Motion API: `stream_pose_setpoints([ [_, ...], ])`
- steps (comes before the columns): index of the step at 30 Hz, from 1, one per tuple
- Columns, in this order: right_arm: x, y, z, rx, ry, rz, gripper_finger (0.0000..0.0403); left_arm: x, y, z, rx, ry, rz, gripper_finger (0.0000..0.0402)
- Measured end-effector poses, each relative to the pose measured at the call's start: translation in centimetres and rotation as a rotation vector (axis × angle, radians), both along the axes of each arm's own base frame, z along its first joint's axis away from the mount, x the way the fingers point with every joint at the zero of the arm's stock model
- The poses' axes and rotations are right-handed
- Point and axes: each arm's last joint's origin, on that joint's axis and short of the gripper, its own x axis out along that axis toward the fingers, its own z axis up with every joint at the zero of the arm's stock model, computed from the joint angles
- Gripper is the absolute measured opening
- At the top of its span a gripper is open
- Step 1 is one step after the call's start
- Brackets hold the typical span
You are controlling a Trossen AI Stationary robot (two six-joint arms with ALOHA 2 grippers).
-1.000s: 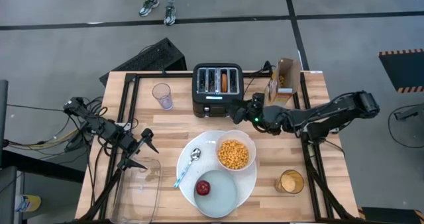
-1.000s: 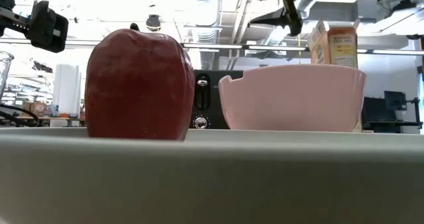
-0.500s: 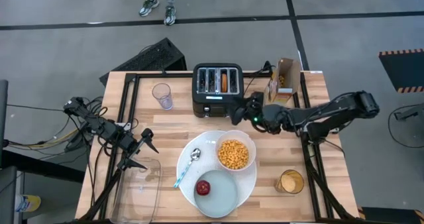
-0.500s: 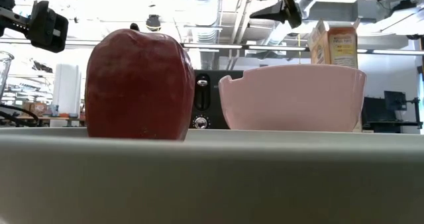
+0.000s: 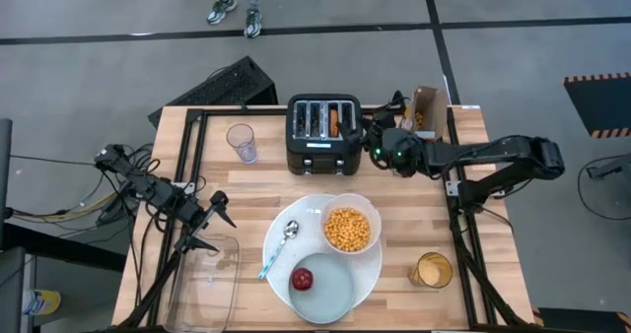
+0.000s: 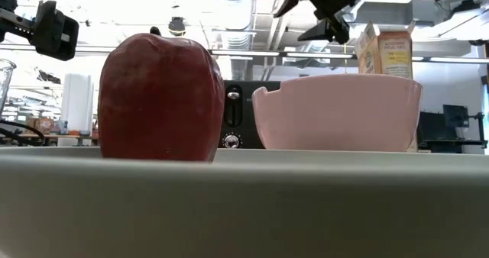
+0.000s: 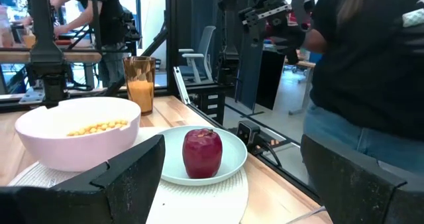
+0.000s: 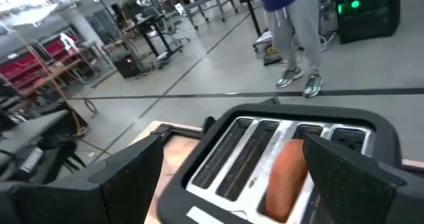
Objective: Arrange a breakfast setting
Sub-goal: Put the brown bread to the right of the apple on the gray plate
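Note:
A large white plate (image 5: 286,264) holds a pale-pink bowl (image 5: 347,228) of yellow cereal, a pale-blue plate (image 5: 330,286) with a red apple (image 5: 302,279) on it, and a blue-handled spoon (image 5: 278,246). A toasted bagel (image 5: 335,122) stands on edge in a slot of the black toaster (image 5: 317,146). My right gripper (image 5: 363,136) is open and empty at the toaster's right side, above it; its wrist view shows the bagel (image 8: 286,174) ahead between the fingers. My left gripper (image 5: 219,231) is open and empty at the table's left.
An empty glass (image 5: 242,141) stands left of the toaster, and an open cereal box (image 5: 424,114) right of it. A glass of orange juice (image 5: 431,270) stands at the near right and a clear container (image 5: 202,274) at the near left. A person stands beyond the far edge.
My right gripper has gone toward the table's far edge, from the toaster's right front corner to its right side, and has kept its height. The left arm and the plates have kept still.

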Motion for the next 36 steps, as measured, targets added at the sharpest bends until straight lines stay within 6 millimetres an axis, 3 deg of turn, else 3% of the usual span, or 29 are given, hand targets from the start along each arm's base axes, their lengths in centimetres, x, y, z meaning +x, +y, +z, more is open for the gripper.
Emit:
stream_pose_setpoints([
  [3,0.0,-0.2,0.0,-0.03,0.042,0.002,0.0379,0.0,0.0,0.0,0.0,0.0,0.0,0.0339],
  [8,0.1,-0.5,1.9,-0.128,0.1,0.01,0.0379,0.0,0.0,0.0,0.0,0.0,0.0,0.0339],
  [18,-0.1,-2.4,4.2,-0.146,0.092,-0.057,0.0379,0.0,0.0,0.0,0.0,0.0,0.0,0.0339],
  [32,4.6,-4.4,3.3,-0.133,0.129,-0.036,0.0379,0.0,0.0,0.0,0.0,0.001,0.0,0.0339],
  [36,5.9,-4.6,3.1,-0.16,0.248,-0.037,0.0379,0.0,0.0,0.0,0.0,0.001,0.0,0.0339],
])
